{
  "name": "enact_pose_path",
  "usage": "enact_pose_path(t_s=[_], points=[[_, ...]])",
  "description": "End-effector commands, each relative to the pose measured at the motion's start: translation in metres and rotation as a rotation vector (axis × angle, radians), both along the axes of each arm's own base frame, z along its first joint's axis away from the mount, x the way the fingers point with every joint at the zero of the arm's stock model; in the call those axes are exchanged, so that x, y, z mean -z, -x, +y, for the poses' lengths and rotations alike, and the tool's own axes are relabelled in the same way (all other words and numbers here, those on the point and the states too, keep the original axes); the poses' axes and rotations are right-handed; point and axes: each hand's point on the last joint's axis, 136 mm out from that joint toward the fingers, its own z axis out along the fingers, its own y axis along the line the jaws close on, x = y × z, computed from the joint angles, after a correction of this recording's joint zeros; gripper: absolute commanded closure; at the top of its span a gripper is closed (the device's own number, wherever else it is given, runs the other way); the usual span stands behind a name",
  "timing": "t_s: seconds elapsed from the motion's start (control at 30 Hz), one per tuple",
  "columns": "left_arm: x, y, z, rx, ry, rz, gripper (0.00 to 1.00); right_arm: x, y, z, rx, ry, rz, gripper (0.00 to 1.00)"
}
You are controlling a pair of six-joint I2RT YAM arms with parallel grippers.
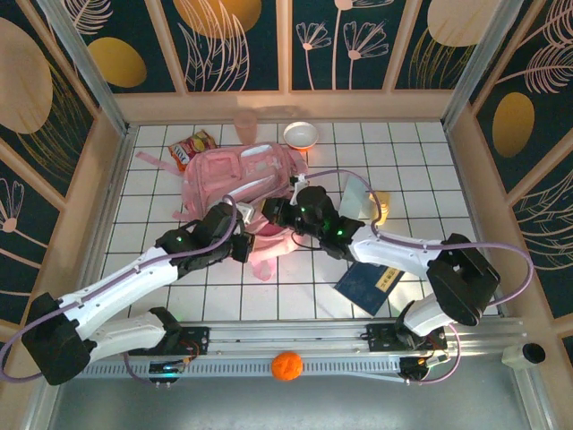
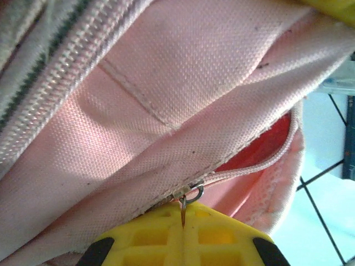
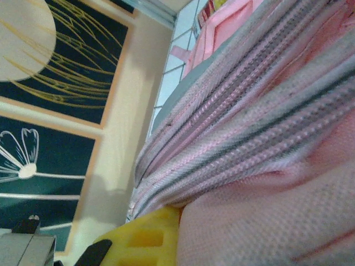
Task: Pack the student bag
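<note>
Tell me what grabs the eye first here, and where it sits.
The pink student bag dominates, lying in the middle of the white tiled table. In the left wrist view, the yellow left gripper is shut on the zip pull of a partly open pocket. An orange ball sits on the front rail, between the arm bases.

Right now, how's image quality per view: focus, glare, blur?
Top external: sharp and evenly lit, mild glare on the white tiles. Left wrist: bag weave and zip pull crisp, the zip at upper left soft, tiles at right washed out. Right wrist: the close bag fabric is blurred, the wall panels behind are sharper.
</note>
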Motion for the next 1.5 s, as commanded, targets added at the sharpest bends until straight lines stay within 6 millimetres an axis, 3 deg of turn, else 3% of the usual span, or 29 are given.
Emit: enact_pose_path(t_s=[0.0,0.13,0.33,0.63,0.93,1.03,1.17,1.23,1.3,1.37,1.47], points=[[-0.012,0.003,-0.014,0.014,0.084,0.038,1.00,-0.030,0.010,0.009,-0.132,0.000,-0.091,1.00],[-0.021,-0.003,-0.008,0.003,0.033,0.010,1.00,-0.017,0.018,0.012,-0.194,0.055,-0.094,1.00],[-0.004,0.001,0.005,0.010,-0.089,0.053,1.00,-0.017,0.016,0.006,-0.220,0.112,-0.119,1.00],[-0.005,-0.012,0.025,-0.099,-0.163,0.003,1.00,-0.059,0.012,-0.019,-0.270,-0.028,-0.151,1.00],[-0.012,-0.026,0.046,-0.245,-0.145,-0.108,1.00,-0.081,0.009,-0.034,-0.328,-0.060,-0.139,1.00],[-0.019,-0.028,0.039,-0.227,-0.098,-0.124,1.00,-0.081,0.003,-0.046,-0.309,-0.049,-0.125,1.00],[-0.033,-0.017,0.003,-0.100,0.095,-0.092,1.00,-0.075,-0.001,-0.048,-0.297,-0.029,-0.108,1.00],[-0.035,-0.011,-0.010,-0.062,0.149,-0.051,1.00,-0.068,0.003,-0.045,-0.315,-0.009,-0.107,0.92],[-0.037,-0.008,-0.020,-0.046,0.191,0.000,1.00,-0.054,0.005,-0.046,-0.301,0.020,-0.082,0.71],[-0.038,-0.004,-0.030,-0.040,0.242,0.045,1.00,-0.043,0.009,-0.046,-0.283,0.028,-0.050,0.57],[-0.036,0.001,-0.038,-0.054,0.315,0.101,1.00,-0.026,0.022,-0.044,-0.253,0.078,-0.026,0.47]])
